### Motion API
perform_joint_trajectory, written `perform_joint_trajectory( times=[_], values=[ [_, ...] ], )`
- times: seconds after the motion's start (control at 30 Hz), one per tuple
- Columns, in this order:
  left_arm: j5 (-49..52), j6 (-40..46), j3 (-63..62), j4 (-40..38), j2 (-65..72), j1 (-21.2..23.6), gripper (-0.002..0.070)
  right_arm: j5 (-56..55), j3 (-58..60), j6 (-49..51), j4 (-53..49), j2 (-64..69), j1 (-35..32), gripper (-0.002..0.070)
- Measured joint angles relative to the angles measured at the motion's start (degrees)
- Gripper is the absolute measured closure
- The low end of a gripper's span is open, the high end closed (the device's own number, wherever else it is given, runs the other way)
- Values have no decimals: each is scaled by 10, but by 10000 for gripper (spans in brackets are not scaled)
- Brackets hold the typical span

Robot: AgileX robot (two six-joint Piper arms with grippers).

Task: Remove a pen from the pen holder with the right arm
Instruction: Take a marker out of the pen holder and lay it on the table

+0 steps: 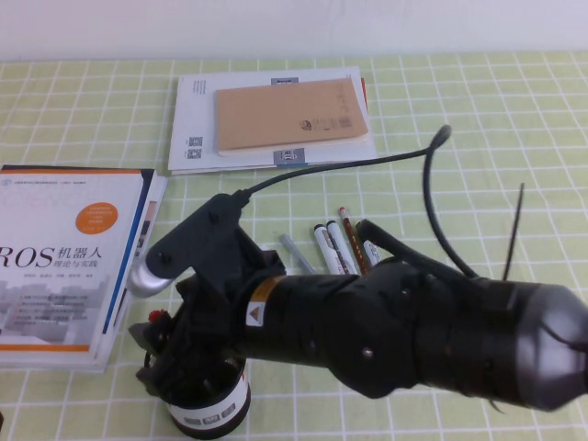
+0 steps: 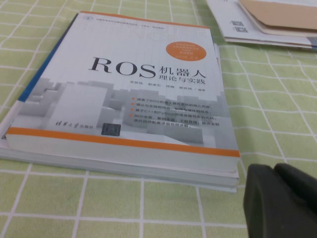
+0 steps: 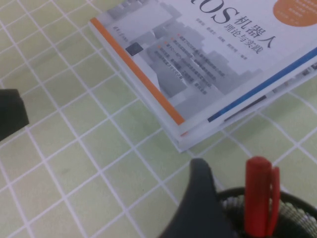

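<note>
Right tool (image 3: 111, 138) hovering over the holder (image 1: 213, 412) on the bench (image 1: 478, 110), its jaws standing wide apart, red pen (image 3: 260, 196) standing in the holder just beside one jaw, left tool (image 2: 282, 201) sitting low by the ROS book (image 2: 143, 84), can't tell its grip.

A ROS book (image 1: 64, 266) lies near stacked papers (image 1: 197, 115).

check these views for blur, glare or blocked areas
High view: even light, no glare; the soft right arm hides most of the pen holder, right claw over it. Right wrist view: open right claw and red pen blur up close. Left wrist view: ROS book sharp, left claw a dark blur beside it.
</note>
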Motion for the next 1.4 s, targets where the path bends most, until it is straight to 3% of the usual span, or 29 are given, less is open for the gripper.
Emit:
perform_joint_trajectory(
  times=[0.9,1.4],
  values=[
    [0,0,0,0,0,0,683,-31,-41,-60,9,81,0,254],
    [0,0,0,0,0,0,683,-44,-41,-63,15,81,0,517]
  ],
)
